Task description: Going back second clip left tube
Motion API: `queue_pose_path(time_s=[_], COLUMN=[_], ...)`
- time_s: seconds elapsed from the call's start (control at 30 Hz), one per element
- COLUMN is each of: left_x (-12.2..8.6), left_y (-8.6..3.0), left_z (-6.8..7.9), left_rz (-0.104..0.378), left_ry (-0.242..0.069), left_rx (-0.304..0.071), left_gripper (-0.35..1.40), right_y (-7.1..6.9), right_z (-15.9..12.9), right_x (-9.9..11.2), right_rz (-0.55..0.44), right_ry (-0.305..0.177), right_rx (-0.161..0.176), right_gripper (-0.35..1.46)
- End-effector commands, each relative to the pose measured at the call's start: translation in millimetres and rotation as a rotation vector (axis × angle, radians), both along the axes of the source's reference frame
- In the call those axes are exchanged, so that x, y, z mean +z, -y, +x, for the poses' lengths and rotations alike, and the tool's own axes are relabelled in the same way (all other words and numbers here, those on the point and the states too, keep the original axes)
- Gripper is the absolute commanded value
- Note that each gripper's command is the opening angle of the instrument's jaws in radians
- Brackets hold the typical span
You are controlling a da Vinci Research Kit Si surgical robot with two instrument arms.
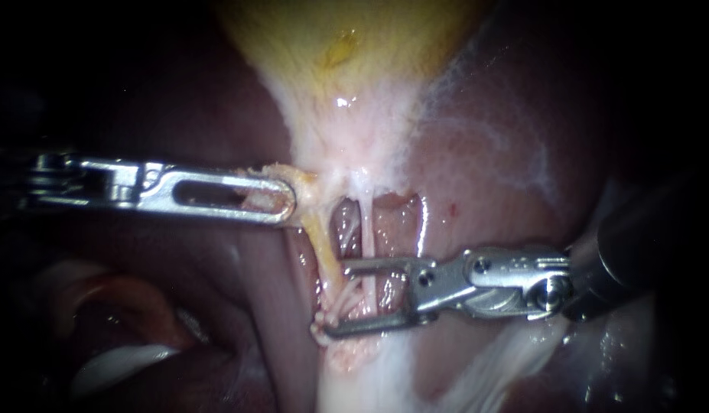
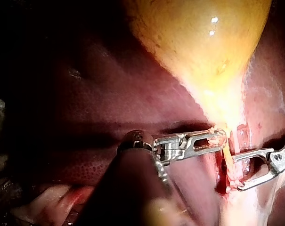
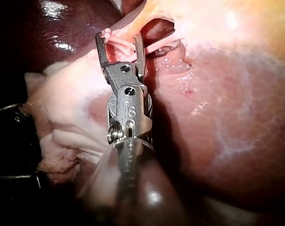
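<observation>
Endoscope view. Left instrument [image 1: 287, 202] enters level from the left, jaws closed flat on pale yellowish tissue [image 1: 297, 180] at the neck of the gallbladder [image 1: 346, 46]; some of that tissue shows through the slot in the jaw.

Right instrument [image 1: 336, 299] enters from the right, jaws standing wide with a clear gap. The left tube [image 1: 323, 248], a yellowish strand, runs down from the held tissue and passes between these jaws near their tips. Neither jaw presses on it. A thin white tube [image 1: 367, 229] also crosses the gap, closer to the hinge.

Liver [image 1: 492, 168] lies dark red on both sides.

Clip on the left tube: yes, the pale pieces at the lower jaw tip, closed across it.

Right wrist view confirms the open jaws straddling pale strands.
</observation>
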State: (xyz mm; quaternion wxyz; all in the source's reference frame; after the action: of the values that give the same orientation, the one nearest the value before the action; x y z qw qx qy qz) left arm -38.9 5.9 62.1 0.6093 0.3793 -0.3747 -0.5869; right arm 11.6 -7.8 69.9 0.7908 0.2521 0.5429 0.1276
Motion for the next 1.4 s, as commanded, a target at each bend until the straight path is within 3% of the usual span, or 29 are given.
queue_pose_path(time_s=[0.03, 0.5, 0.77, 0.97, 1.4], left_x=[0.0, 0.0, 0.1, 0.1, 0.2], left_y=[0.0, 0.0, 0.0, 0.0, 0.1], left_z=[0.0, 0.0, 0.0, 0.0, -0.1], left_rz=[0.000, 0.000, 0.000, 0.000, -0.002], left_ry=[0.001, 0.001, 0.001, 0.000, 0.000], left_rx=[0.000, 0.000, 0.000, 0.000, 0.000], left_gripper=[-0.35, -0.35, -0.35, -0.35, -0.35], right_y=[-0.2, -3.4, -5.0, -6.5, -7.1], right_z=[-0.1, -3.0, -5.6, -8.2, -10.7], right_x=[0.2, -0.9, -3.4, -5.8, -6.9], right_rz=[-0.008, -0.069, -0.087, -0.112, -0.124], right_ry=[0.004, 0.034, -0.002, -0.016, -0.023], right_rx=[0.007, 0.055, 0.058, 0.041, 0.030], right_gripper=[0.49, 0.50, 0.50, 0.50, 0.50])
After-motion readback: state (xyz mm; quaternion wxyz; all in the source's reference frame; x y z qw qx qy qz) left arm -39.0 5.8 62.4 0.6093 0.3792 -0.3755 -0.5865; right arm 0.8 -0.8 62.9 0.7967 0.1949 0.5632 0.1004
